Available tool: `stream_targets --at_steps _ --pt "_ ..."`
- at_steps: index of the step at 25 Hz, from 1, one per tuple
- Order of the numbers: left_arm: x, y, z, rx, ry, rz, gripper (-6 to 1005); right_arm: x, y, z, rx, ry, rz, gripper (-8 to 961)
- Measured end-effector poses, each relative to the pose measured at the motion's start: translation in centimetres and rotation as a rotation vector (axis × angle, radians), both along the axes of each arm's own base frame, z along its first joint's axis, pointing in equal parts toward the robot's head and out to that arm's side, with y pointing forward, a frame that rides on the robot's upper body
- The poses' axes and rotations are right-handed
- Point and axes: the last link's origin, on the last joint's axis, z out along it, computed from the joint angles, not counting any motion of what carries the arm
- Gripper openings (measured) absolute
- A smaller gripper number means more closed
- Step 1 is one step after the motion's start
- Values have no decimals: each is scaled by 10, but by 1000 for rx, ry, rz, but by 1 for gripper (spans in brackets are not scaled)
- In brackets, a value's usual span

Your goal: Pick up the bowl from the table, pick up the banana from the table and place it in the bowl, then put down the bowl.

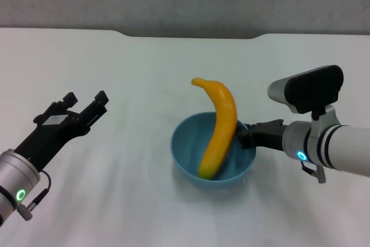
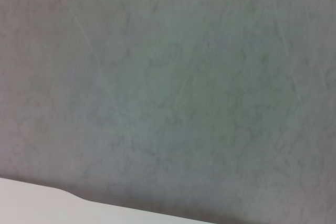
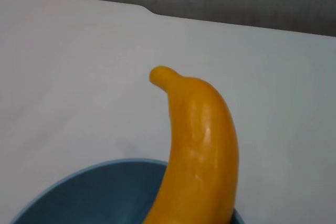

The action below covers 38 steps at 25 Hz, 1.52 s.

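table (image 1: 144, 73), banana (image 1: 219, 134) hiding bowl's (image 1: 188, 154) rim

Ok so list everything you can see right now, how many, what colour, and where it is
bowl: one, light blue, on the table right of centre, its right rim at the right tool.
banana: one, yellow, standing in the bowl, leaning on the far right rim, its upper end sticking out above.
table: one, white, under everything, with a notch in its far edge.
wall: one, grey, behind the table.
left tool: one, black, open, empty, raised over the table's left side, apart from the bowl.
right tool: one, black, on a white and grey arm, at the bowl's right rim; whether it grips cannot be told.
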Motion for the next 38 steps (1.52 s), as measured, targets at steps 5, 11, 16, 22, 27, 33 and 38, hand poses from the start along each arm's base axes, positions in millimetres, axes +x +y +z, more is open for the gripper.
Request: stream_targets --at_steps 5,11,16,22,27,33,38 --pt "0 0 0 0 0 0 827 -1 -1 -1 9 0 11 146" --pt "-1 -1 0 1 -1 3 827 -8 -5 2 24 15 51 383" --pt "-4 -2 3 9 -1 9 827 -13 -14 7 33 0 108 480" --pt "-10 -5 7 24 -4 29 827 -11 -31 20 83 0 142 597" --pt "-14 -7 15 54 -13 34 826 -10 -39 47 215 -17 193 852" --pt "-20 -13 30 119 -12 10 826 -3 -47 70 379 -7 220 883" --pt "-29 -26 44 202 -10 -46 826 18 -55 77 492 -27 221 879"
